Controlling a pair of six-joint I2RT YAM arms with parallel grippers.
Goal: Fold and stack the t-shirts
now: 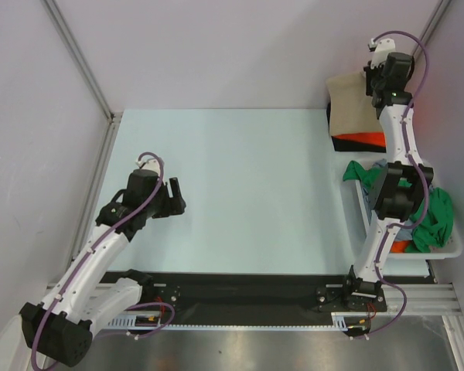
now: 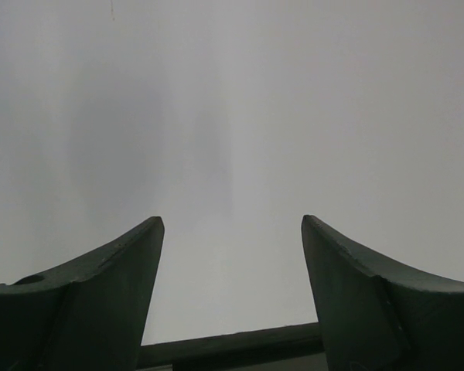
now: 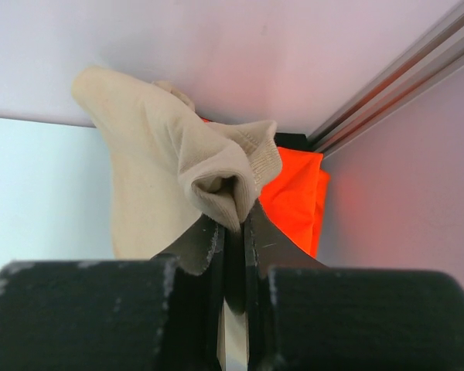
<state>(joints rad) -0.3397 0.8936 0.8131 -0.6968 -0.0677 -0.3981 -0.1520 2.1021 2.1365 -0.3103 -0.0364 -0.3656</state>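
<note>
Tan t-shirt is the one in play right now. The right hand is clamped tight on a bunched fold of it, with cloth pinched between the two fingers and the ribbed hem curling over just above them. That arm is stretched out to the far right corner of the desk, so the shirt hangs there against the wall, lifted at the pinch and draping down.

Right under and beside it there's an orange t-shirt lying flat, with a black t-shirt showing at the edge below it. Those two sit on the desk, touching the tan one.

The white laundry basket is on the right side, partly hidden behind the right arm. Inside is a crumpled green t-shirt, and part of it spills over the basket's far left rim. A bit of grey-blue t-shirt peeks out next to that, and a scrap of orange cloth shows near the front. Can't tell how much else is in there.

The left hand is over on the left of the desk, well away from all the shirts, fingers spread wide with nothing between them.
</note>
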